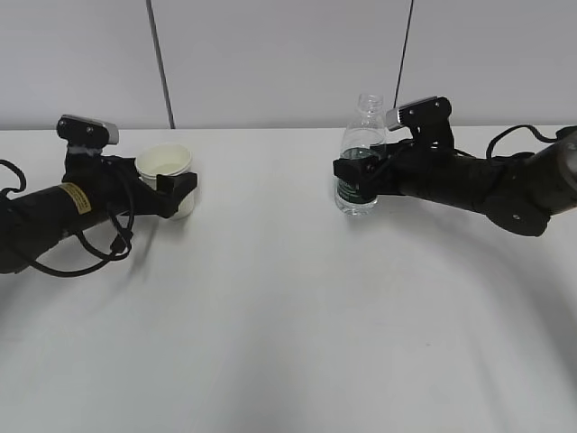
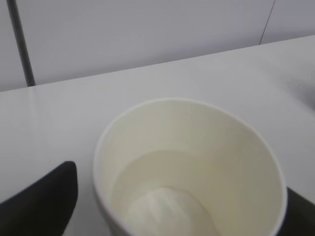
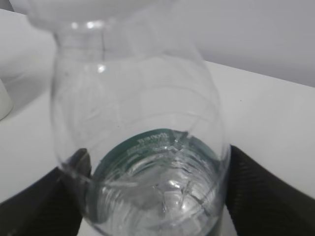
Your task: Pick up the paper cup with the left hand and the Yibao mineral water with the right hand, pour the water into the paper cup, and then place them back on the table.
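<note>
Paper cup (image 1: 166, 168): upright on the table (image 1: 288, 343), left of the Yibao mineral water (image 1: 362, 158). We note left hand (image 1: 180, 193) fingers apart, flanking it; right hand (image 1: 356, 179) fingers straddle the upright bottle, grip uncertain.

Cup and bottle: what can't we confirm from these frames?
- Paper cup: base hidden behind left gripper in the exterior view; cut off by the bottom edge in the left wrist view.
- Left finger: contact with the cup unclear.
- Bottle: label text too small; right gripper covers it.
- Water level: glare, unclear.
</note>
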Robot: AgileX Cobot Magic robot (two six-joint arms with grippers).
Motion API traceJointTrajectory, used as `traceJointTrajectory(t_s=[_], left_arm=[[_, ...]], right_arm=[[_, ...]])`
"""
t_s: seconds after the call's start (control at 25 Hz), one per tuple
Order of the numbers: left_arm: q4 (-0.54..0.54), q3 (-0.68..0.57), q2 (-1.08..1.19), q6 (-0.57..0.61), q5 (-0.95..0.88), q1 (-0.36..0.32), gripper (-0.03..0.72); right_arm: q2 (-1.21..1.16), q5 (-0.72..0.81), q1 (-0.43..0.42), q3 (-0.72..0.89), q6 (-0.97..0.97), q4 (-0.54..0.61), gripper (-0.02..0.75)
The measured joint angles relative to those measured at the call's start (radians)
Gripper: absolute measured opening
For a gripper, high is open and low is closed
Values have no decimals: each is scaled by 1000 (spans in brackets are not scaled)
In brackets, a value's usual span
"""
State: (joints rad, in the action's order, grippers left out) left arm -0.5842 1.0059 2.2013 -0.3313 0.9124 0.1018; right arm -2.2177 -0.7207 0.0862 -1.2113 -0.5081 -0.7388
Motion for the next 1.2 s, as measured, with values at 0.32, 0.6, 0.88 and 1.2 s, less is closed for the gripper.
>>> traceJointTrajectory(t_s=[0.32,0.6,0.88,1.2], left_arm=[[-10,0,-5,0,2,0,609],[-17,0,-44,0,-8,0,601],[-26,0,-49,0,-16,0,594],[-26,0,-49,-5,-19,0,594]], right_arm=[[0,0,0,0,-6,-10,598],[0,2,0,0,-14,-14,598],[23,19,0,0,-31,-31,608],[34,35,0,0,-58,-59,668]])
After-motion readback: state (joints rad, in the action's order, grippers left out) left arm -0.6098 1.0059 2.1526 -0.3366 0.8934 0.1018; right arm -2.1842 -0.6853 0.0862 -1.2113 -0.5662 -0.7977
